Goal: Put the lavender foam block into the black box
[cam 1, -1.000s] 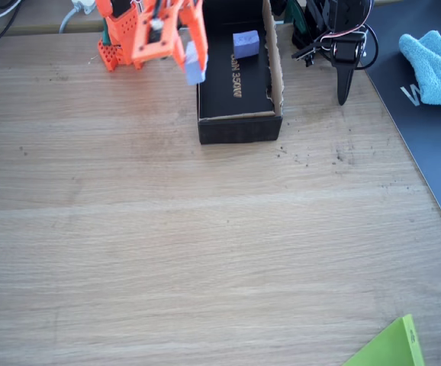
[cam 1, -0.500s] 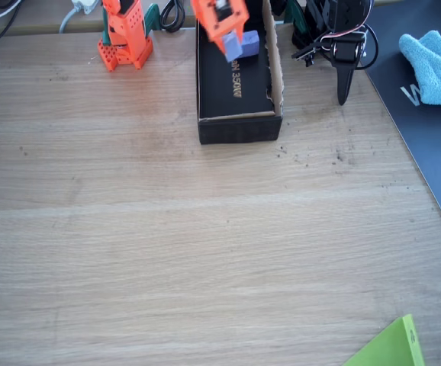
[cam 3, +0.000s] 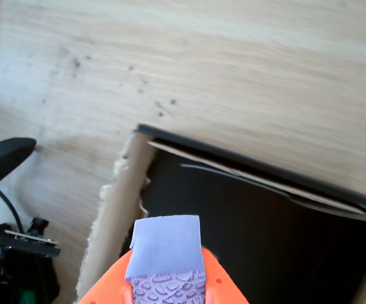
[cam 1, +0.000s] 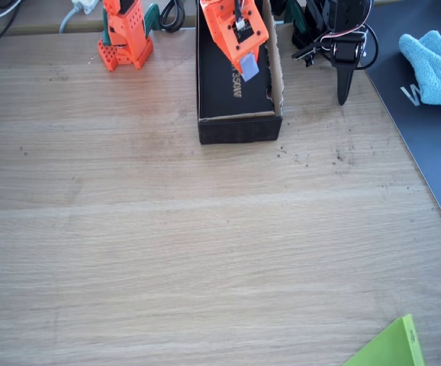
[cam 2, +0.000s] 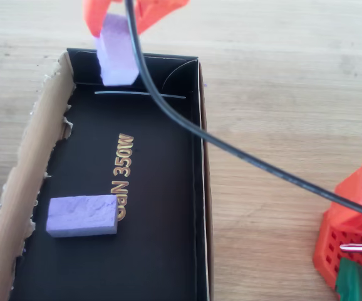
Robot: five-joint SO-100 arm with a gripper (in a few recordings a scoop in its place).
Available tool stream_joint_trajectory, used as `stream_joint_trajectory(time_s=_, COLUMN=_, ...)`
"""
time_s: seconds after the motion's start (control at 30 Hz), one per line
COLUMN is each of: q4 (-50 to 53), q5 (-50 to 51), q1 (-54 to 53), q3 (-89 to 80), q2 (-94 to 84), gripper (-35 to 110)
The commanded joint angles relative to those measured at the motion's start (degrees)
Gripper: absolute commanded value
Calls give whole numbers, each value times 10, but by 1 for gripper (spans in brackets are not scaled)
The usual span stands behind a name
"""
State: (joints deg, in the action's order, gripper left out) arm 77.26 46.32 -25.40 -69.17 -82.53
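Gripper [cam 1: 245, 67] clamping lavender foam block [cam 2: 117, 49] above black box [cam 2: 200, 150], appearing light and compressible, being best pinched across long sides.

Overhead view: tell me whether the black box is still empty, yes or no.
No; a squarer lavender block already lies on the floor of the black box, beside the "350W" lettering.

From the fixed view we look steeply down across the wooden table [cam 1: 205, 252], from far off. Our overhead view sits close above the black box [cam 2: 187, 188] (also shared by the fixed view). Our wrist view peers down past the gripper [cam 3: 167, 278] at the box's corner.
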Motion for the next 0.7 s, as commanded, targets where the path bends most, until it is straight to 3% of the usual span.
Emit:
stream_joint_trajectory(time_s=0.0, q4=-1, q5=10, q1=-14, q3=30, q2=-9, gripper=8)
stream_joint_trajectory(time_s=0.67, q4=49, q5=-18, q1=-10, q3=23, q2=-69, gripper=20)
